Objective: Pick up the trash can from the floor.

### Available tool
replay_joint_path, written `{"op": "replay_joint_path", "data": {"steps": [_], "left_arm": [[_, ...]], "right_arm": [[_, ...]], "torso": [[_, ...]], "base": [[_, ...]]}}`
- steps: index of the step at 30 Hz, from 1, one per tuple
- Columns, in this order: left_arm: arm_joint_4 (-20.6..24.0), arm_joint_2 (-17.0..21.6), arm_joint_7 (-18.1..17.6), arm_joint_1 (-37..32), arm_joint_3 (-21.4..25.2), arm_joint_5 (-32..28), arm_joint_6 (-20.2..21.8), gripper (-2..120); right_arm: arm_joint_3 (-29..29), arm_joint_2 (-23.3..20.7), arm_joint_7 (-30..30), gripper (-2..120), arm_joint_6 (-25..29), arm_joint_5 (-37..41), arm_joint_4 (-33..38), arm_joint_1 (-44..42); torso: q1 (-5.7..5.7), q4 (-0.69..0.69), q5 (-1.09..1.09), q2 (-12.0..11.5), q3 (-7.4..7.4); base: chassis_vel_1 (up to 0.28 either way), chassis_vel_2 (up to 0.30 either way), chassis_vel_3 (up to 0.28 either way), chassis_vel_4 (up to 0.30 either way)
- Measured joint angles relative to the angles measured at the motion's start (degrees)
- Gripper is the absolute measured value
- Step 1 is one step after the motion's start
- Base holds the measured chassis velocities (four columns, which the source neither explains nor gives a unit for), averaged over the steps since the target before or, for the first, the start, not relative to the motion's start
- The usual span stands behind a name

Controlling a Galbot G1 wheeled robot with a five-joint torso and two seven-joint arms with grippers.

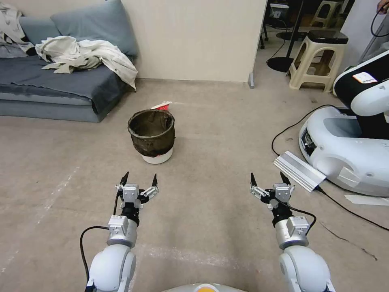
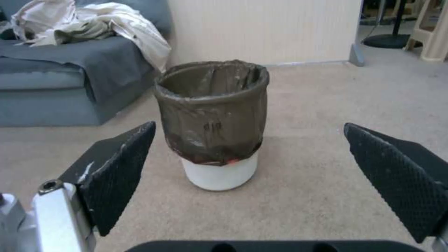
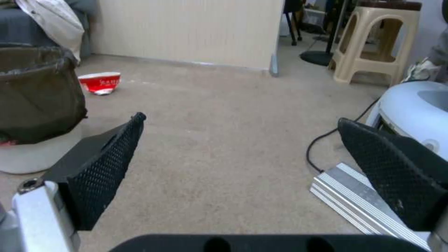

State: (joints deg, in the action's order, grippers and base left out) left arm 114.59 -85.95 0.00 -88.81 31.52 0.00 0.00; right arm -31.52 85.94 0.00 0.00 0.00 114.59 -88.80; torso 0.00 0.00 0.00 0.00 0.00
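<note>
The left gripper (image 1: pixel 138 180) hangs low over the floor (image 1: pixel 210 134) with its fingers spread wide and nothing between them; the right gripper (image 1: pixel 267 180) is level with it, likewise spread and empty. The trash can (image 1: pixel 152 135) stands on the floor directly ahead of the left gripper, near it but clear of contact, and well off to the left of the right gripper. The left arm is judged the nearer. From the left wrist view the can sits framed between the open fingers, upright, its long axis vertical. It is a round white bin, its dark crinkled liner folded over the rim and covering most of the wall. A crushed red cup (image 3: pixel 99 82) lies just behind it.
</note>
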Motion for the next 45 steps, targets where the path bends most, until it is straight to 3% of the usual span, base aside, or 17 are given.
{"op": "replay_joint_path", "data": {"steps": [25, 28, 31, 33, 36, 39, 40, 45], "left_arm": [[0.91, -0.01, -0.13, -0.46, -0.01, -0.1, -0.03, 100], [4.66, -0.2, -0.89, -2.49, -0.18, -0.77, -0.26, 100], [12.31, -0.68, -2.52, -6.68, -0.62, -2.12, -0.83, 100], [14.74, -0.82, -3.06, -8.05, -0.7, -2.57, -1.01, 100], [21.14, -1.07, -4.29, -11.63, -0.81, -3.58, -1.38, 100], [22.92, -0.87, -4.65, -12.97, 0.35, -3.69, -1.39, 100], [23.03, -0.82, -4.7, -13.15, 0.69, -3.71, -1.38, 100], [22.7, -0.72, -4.84, -13.15, 1.33, -3.73, -1.23, 100]], "right_arm": [[0.0, 0.06, 0.0, 100, 0.0, 0.02, 0.24, -0.13], [0.0, 0.67, 0.63, 100, 0.33, 0.82, 3.47, -1.32], [-0.08, 2.3, 2.57, 100, 1.74, 3.06, 11.85, -4.42], [-0.12, 2.74, 3.07, 100, 2.18, 3.64, 14.02, -5.19], [-0.54, 2.4, 3.72, 100, -0.32, 4.7, 16.55, -5.41], [-0.62, 2.17, 3.56, 100, -1.29, 4.75, 16.56, -5.28], [-0.64, 2.09, 3.38, 100, -1.44, 4.72, 16.44, -5.19], [-0.64, 1.91, 2.83, 100, -1.72, 4.63, 15.71, -5.05]], "torso": [[0.0, -0.01, 0.0, 0.0, 0.0], [0.0, 0.0, 0.02, 0.0, 0.0], [0.0, 0.0, -0.01, 0.0, 0.0], [0.0, -0.02, -0.02, 0.0, 0.0], [-0.01, 0.01, -0.03, 0.0, -0.01], [0.0, 0.01, 0.06, 0.0, 0.0], [0.0, 0.01, -0.03, 0.0, -0.01], [0.0, 0.0, 0.0, 0.0, -0.01]], "base": [[0.0, 0.0, 0.0, 0.0], [0.0, 0.0, 0.0, 0.0], [0.0, 0.0, 0.0, 0.0], [0.0, 0.0, 0.0, 0.0], [0.0, 0.0, 0.0, 0.0], [0.0, 0.0, 0.0, 0.0], [0.0, 0.0, 0.0, 0.0], [0.0, 0.0, 0.0, 0.0]]}}
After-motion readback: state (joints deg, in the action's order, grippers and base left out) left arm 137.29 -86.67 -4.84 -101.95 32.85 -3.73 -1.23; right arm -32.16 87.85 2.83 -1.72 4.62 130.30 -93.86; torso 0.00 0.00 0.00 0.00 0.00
